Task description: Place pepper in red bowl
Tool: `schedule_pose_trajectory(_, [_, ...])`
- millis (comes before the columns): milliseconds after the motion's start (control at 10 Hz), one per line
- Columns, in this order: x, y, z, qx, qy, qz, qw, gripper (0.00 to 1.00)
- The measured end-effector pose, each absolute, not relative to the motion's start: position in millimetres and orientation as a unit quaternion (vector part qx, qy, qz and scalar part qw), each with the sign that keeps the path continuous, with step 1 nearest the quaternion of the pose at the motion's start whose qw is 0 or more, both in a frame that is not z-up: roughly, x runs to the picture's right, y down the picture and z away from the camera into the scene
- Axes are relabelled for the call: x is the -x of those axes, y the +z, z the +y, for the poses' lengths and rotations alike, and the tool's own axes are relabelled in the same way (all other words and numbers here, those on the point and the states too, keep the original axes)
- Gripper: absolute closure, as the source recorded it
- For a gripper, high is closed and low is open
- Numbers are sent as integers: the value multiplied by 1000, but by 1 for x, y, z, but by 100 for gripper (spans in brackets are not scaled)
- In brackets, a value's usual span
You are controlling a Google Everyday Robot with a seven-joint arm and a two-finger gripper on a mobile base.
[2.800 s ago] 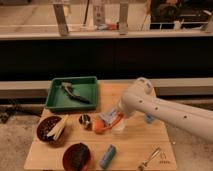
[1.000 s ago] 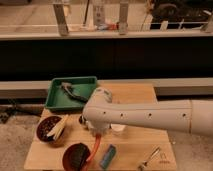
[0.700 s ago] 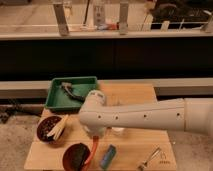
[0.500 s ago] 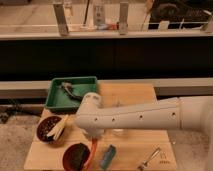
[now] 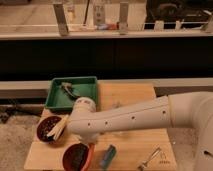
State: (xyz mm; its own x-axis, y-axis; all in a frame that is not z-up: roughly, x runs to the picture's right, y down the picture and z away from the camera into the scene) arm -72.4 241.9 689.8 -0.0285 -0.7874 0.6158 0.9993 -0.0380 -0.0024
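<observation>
Pepper (image 5: pixel 92 149) hangs upright at red bowl's (image 5: pixel 66 160) rim, pincer hidden above it.

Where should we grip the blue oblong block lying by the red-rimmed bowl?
Probably at mid-length, across the narrow width of the blue oblong block, from above: it lies flat and slanted. The gripper is hidden behind the arm, near the red-rimmed bowl.

One arm (image 5: pixel 145 116): white, smooth, tubular casing running wide to narrow; small dark screw holes (image 5: pixel 132 119) dotting its side; rounded cap (image 5: pixel 85 106) ending it. The gripper is sitting hidden beneath that cap.
</observation>
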Motion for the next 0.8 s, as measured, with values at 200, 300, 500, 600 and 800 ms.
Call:
schedule_pose_trajectory(200, [76, 697, 230, 244, -661, -225, 673, 100])
schedule_pose_trajectory(300, [78, 699, 226, 248, -652, -226, 679, 97])
schedule_pose_trajectory(500, [80, 702, 216, 255, -625, -231, 701, 77])
schedule_pose_trajectory(600, [81, 703, 214, 256, -619, -234, 705, 67])
schedule_pose_trajectory(800, [81, 705, 210, 260, -611, -238, 709, 48])
